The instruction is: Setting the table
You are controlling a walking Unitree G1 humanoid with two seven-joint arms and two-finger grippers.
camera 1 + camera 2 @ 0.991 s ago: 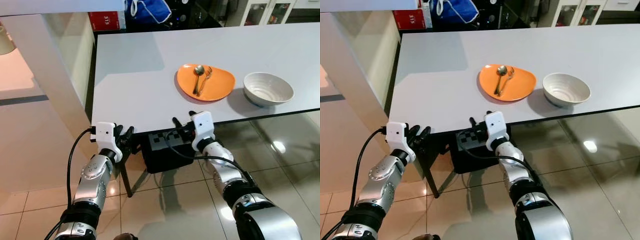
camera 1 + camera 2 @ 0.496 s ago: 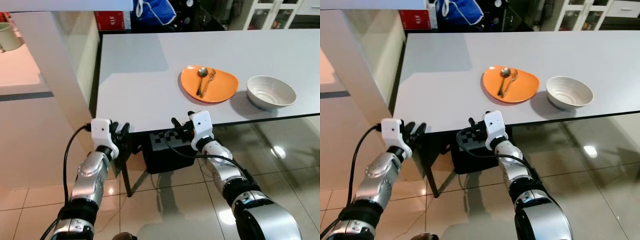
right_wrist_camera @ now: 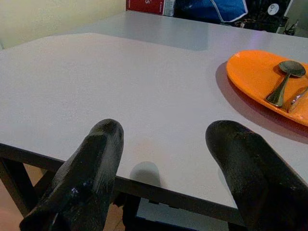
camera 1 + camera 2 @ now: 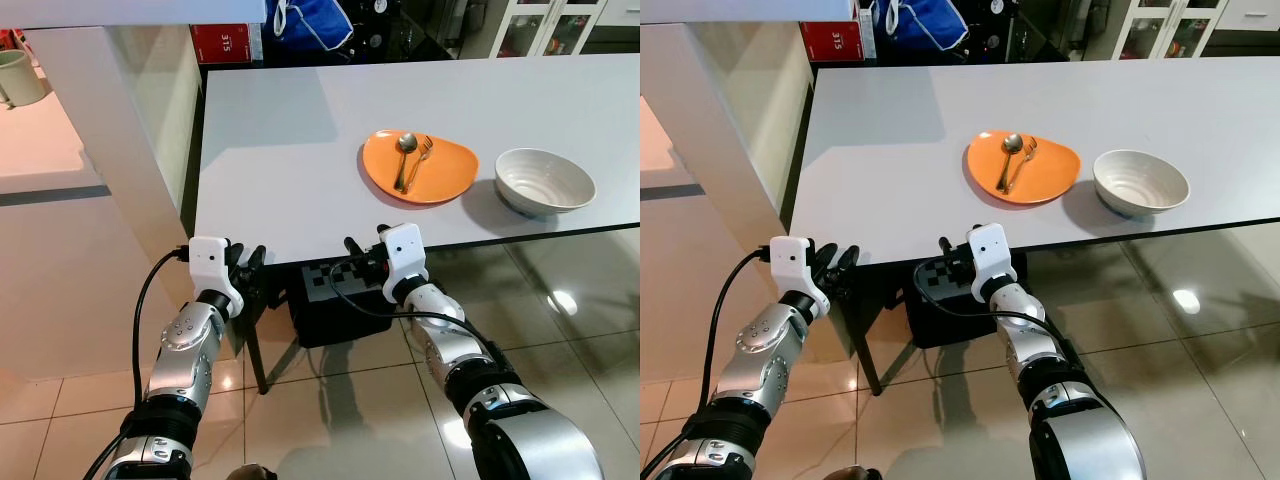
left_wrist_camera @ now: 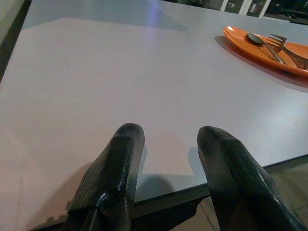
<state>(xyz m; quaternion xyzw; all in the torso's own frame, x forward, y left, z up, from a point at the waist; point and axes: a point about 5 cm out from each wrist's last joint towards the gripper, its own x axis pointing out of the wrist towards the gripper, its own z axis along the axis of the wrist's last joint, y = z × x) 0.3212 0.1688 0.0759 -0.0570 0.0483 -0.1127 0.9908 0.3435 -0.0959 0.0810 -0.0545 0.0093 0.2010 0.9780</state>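
From the head cameras, both arms are held up at the near edge of the table. The orange plate sits on it, with a spoon and fork lying on top, and a white bowl just beside the plate.

Left wrist: left gripper, fingers apart, right over the table edge.

Right wrist: right gripper, fingers spread too, plate close ahead.

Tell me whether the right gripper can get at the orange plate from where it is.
Probably yes. The right gripper hangs open at the table's near edge, and bare tabletop lies between it and the orange plate. It is already above the edge.
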